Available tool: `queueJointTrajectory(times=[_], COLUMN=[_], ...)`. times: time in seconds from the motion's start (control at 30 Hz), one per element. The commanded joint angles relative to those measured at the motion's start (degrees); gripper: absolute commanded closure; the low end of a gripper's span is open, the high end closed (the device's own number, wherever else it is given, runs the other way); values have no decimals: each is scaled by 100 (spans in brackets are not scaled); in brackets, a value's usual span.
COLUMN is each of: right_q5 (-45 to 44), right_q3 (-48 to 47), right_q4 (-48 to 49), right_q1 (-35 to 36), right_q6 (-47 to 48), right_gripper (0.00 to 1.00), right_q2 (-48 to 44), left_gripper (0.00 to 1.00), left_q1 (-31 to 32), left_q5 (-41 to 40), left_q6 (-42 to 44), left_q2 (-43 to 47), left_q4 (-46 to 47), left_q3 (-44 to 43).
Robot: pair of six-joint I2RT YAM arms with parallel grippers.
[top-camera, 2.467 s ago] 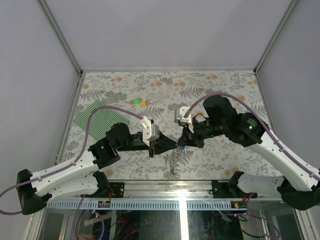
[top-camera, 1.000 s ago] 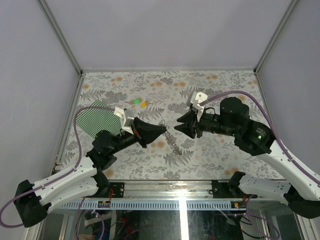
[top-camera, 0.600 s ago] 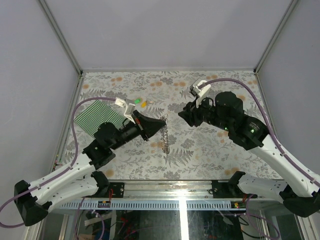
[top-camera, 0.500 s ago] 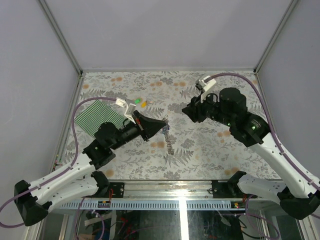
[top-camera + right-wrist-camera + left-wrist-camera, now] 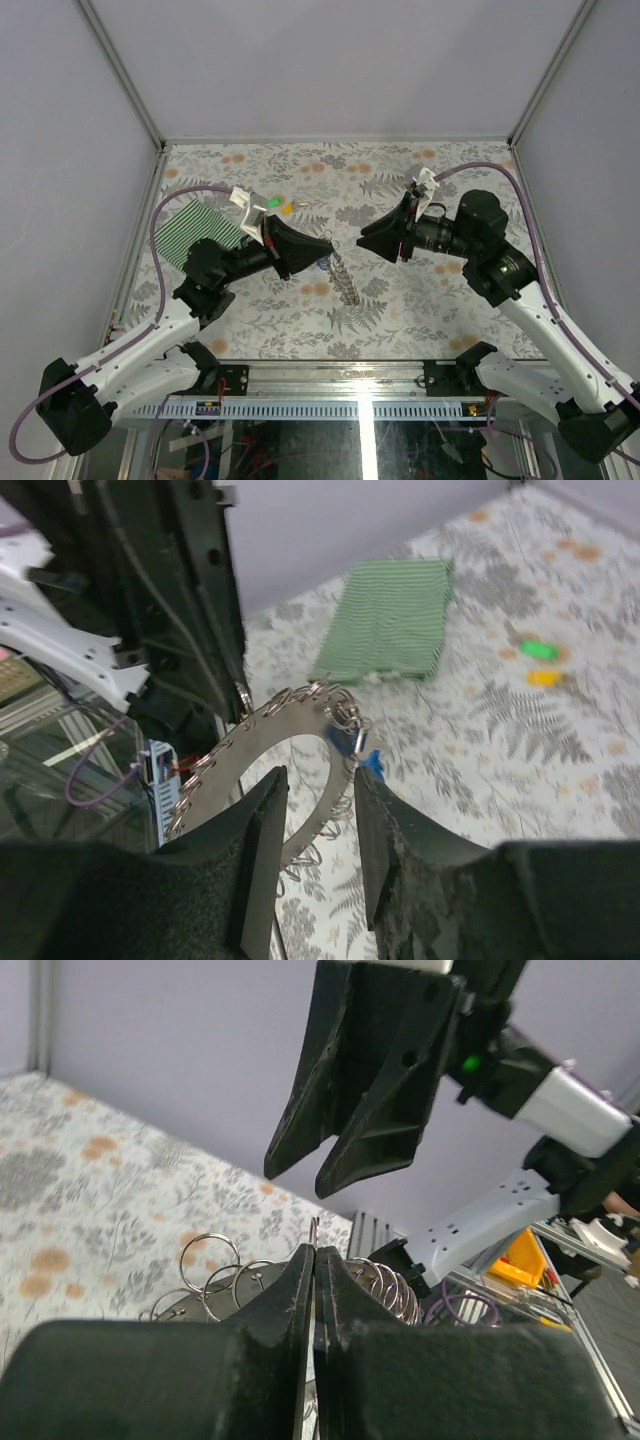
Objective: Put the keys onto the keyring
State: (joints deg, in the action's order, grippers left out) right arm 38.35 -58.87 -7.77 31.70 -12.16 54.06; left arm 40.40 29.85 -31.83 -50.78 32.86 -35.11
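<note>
The keyring (image 5: 262,742) is a flat grey metal crescent edged with many small wire rings, and it hangs above the table. My left gripper (image 5: 326,251) is shut on its edge (image 5: 314,1232); rings (image 5: 209,1260) show on both sides of the jaws. A blue key (image 5: 369,762) hangs on the keyring. My right gripper (image 5: 318,780) is open and empty, facing the keyring a short way off. In the top view the keyring (image 5: 345,282) dangles between both grippers, the right gripper (image 5: 364,243) to its right. A green key (image 5: 273,202) and a yellow key (image 5: 288,208) lie on the table behind the left arm.
A green-and-white striped cloth (image 5: 193,233) lies at the left of the flower-patterned table (image 5: 420,300). Grey walls and metal frame posts close in the back and sides. The green key (image 5: 541,650) and the yellow key (image 5: 545,677) lie right of the cloth (image 5: 389,620).
Both grippers have risen and moved back from the near middle of the table, the left still holding the keyring. The right gripper has turned at the wrist.
</note>
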Motion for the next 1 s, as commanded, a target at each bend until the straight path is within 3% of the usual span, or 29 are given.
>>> queueJointTrajectory(times=[0.0,0.2,0.43,0.77,0.97], right_q5=[701,783,414,548,354], right_q3=[388,944,1094,1355,1347], right_q4=[1824,3119,3062,3488,3649], right_q1=[-33,23,551,771,1043], right_q6=[-486,-1037,-652,-581,-534], right_gripper=[62,66,65,61,66], right_q2=[-483,-710,-873,-1091,-957], left_gripper=[100,100,100,100,100], left_q1=[-268,-294,-296,-296,-292], left_q5=[1148,1769,1899,1772,1775], left_q6=[-514,-895,-736,-750,-763], left_q2=[-108,-475,-553,-512,-502], left_q4=[2364,3325,3042,3010,2982], left_q3=[78,-87,-375,-450,-483])
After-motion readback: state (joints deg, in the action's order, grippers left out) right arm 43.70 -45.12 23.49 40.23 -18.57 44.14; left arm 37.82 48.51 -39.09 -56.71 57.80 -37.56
